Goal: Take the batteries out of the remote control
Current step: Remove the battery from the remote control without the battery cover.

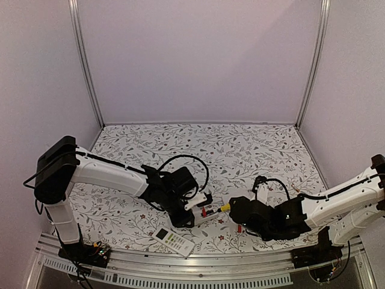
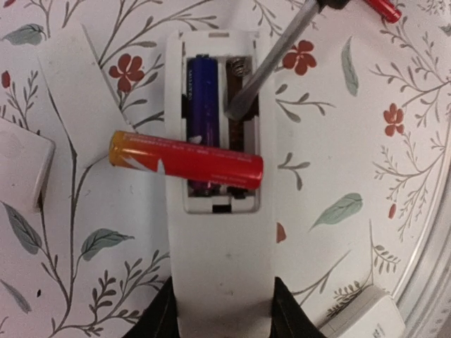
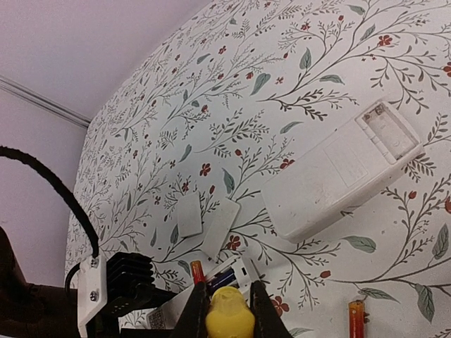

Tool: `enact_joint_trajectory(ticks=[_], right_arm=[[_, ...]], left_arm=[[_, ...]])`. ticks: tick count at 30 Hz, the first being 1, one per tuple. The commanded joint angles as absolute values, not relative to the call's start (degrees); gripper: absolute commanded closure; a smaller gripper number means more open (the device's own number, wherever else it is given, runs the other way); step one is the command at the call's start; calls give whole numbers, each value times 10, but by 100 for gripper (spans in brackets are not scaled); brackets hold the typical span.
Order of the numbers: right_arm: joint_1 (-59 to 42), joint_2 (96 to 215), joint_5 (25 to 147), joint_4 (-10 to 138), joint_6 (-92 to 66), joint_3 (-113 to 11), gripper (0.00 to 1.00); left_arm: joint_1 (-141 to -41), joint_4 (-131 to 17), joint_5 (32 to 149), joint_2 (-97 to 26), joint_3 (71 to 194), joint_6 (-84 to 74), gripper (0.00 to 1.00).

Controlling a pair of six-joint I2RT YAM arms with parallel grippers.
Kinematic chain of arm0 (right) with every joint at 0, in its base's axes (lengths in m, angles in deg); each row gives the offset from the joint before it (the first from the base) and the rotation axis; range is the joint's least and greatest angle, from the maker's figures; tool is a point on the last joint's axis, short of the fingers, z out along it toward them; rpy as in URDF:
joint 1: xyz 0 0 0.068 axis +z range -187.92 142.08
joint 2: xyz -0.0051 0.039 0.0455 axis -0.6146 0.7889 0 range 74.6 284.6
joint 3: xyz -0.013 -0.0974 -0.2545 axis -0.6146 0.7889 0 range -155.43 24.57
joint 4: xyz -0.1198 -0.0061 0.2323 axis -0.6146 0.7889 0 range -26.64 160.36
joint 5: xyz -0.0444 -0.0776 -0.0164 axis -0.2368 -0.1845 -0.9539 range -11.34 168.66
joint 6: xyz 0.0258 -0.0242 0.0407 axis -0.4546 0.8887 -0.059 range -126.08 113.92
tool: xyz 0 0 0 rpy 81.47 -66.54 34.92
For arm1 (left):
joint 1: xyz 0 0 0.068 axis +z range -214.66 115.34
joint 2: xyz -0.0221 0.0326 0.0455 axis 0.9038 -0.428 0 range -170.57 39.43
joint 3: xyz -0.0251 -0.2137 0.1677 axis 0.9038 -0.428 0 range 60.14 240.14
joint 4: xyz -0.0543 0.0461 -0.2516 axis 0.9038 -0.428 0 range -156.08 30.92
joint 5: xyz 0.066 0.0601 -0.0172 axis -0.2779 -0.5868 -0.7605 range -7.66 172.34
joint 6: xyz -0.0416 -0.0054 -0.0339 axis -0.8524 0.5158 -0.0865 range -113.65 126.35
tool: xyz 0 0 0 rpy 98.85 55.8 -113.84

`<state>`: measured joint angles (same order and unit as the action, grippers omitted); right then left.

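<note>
My left gripper is shut on the lower end of a white remote control that lies back up with its compartment open. A blue battery sits in the left slot. A red-orange battery lies crosswise on top of the compartment. My right gripper is shut on the yellow handle of a screwdriver, whose metal tip rests in the empty right slot. Another red-orange battery lies loose on the table. From above, the two grippers face each other.
A second white remote lies back up with an empty compartment, beyond the held one. Two white covers lie on the floral mat. A third remote with a display lies by the near edge rail.
</note>
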<state>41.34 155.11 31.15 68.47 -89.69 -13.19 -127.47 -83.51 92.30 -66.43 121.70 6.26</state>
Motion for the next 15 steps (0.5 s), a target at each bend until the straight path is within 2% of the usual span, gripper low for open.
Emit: enact_joint_trajectory(ticks=[1, 8, 15], right_arm=[[410, 1548, 278, 694, -903, -112, 100], [410, 1524, 273, 685, -929, -93, 100], [409, 1517, 261, 686, -925, -101, 100]], left_arm=[[-1294, -840, 1032, -683, 1211, 79, 79], [-1294, -840, 1014, -683, 1212, 78, 79], [-1305, -840, 922, -683, 1208, 79, 79]])
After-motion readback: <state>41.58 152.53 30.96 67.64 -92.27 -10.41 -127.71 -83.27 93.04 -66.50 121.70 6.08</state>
